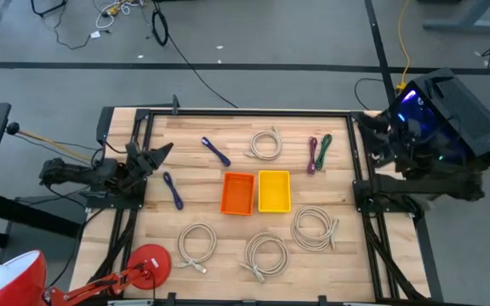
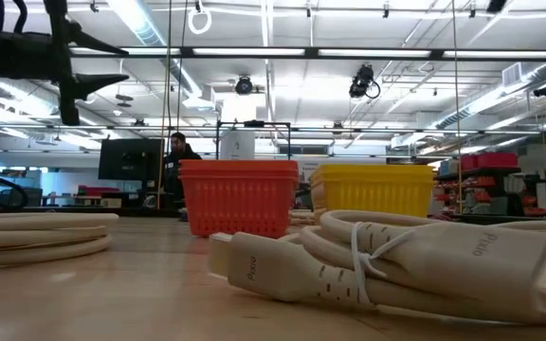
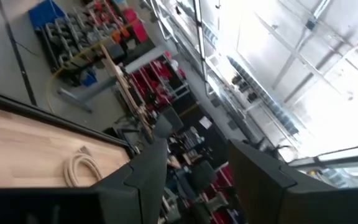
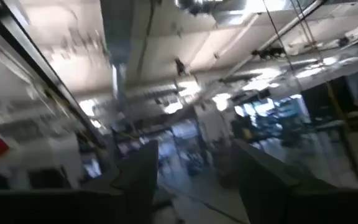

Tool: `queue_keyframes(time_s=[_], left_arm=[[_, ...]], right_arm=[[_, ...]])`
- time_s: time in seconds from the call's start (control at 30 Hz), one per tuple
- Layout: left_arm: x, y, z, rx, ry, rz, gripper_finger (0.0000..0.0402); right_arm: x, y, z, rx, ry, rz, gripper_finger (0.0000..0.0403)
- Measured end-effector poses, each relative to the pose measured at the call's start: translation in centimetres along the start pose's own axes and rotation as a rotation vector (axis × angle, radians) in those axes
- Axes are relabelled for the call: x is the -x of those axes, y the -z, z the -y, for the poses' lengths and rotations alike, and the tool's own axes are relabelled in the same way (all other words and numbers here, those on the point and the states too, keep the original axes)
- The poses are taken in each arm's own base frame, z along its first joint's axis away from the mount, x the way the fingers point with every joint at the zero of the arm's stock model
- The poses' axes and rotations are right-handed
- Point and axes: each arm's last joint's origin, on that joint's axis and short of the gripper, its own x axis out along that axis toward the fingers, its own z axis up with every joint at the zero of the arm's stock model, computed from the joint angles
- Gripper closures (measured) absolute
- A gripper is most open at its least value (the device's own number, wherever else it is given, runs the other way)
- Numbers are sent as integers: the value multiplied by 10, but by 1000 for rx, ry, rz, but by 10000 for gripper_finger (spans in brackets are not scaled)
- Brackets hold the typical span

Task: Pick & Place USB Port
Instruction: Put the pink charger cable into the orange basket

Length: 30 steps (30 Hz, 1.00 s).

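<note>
Several coiled cables lie flat on the wooden table: two blue ones [image 1: 215,151] [image 1: 173,190], a purple one [image 1: 313,155], a green one [image 1: 325,150], and white coils at the far middle [image 1: 266,143] and near side [image 1: 315,228] [image 1: 196,244] [image 1: 264,255]. One white coil with its plug lies at the lower right of the low view [image 2: 368,265]. An orange bin [image 1: 237,194] and a yellow bin [image 1: 274,190] stand side by side mid-table. My left gripper [image 1: 158,155] is open and empty, raised above the table's left edge. My right gripper [image 4: 191,180] is open and empty, held high at the table's right edge.
A black frame rail [image 1: 245,112] borders the table's far and side edges. A red lamp-like object [image 1: 147,263] sits at the near left corner. A person [image 2: 180,152] sits far off in the room behind the table.
</note>
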Motion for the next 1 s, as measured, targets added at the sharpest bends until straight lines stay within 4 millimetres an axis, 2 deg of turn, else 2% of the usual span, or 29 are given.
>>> queue_keyframes(time_s=[0.13,0.33,0.47,0.5,0.57,0.7,0.77,0.9,1.0], left_arm=[[-1,-1,-1,2,-3,12,225],[-1,-1,-1,-1,1,8,225],[-1,-1,-1,-40,-1,9,225],[-1,-1,-1,-50,-1,9,225],[-1,-1,-1,-54,0,7,225],[-1,-1,-1,-56,3,2,225],[-1,-1,-1,-58,3,0,225],[-1,0,-2,-68,-5,-8,225],[-1,0,-2,-69,-6,-9,225]], right_arm=[[-36,-9,-11,88,49,-166,199],[-70,-10,-25,-135,-77,-203,199],[-84,-12,-30,-218,-106,-108,199],[-86,-8,-30,-218,-121,-145,199],[-86,8,-25,-219,-64,-342,203],[-73,48,-1,-195,257,-817,222],[-66,64,8,-164,367,-989,236],[-60,98,28,-87,511,-1201,260],[-66,121,40,-110,468,-1225,271]])
